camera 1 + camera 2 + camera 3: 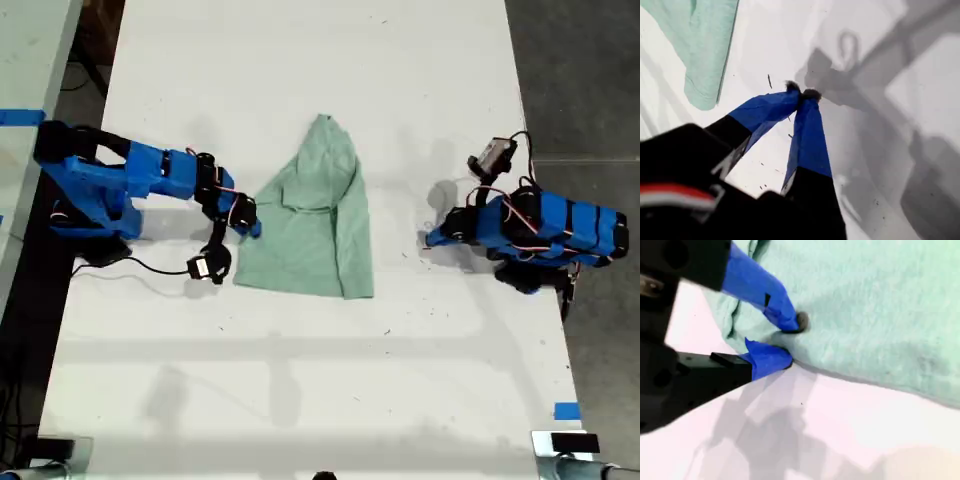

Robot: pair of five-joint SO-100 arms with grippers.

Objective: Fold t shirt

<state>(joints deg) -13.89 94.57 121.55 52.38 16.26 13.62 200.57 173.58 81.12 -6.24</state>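
Observation:
The pale mint-green t shirt [315,225] lies wrinkled and partly folded in the middle of the white table [300,380]. My second gripper [250,226] is at the shirt's edge on the exterior view's left. In the second wrist view this gripper [790,342] has one blue finger on top of the t shirt [880,305] and the other at its edge, pinching the hem. My first gripper [430,238] rests on the exterior view's right, apart from the shirt. Its jaws are shut on nothing [802,92] over bare table, with the t shirt [700,40] farther off.
A black cable with a plug [205,265] lies on the table by the second arm's base. Blue tape marks [566,410] sit near the table's corner at the exterior view's lower right. Dark floor [590,80] borders the table on the exterior view's right.

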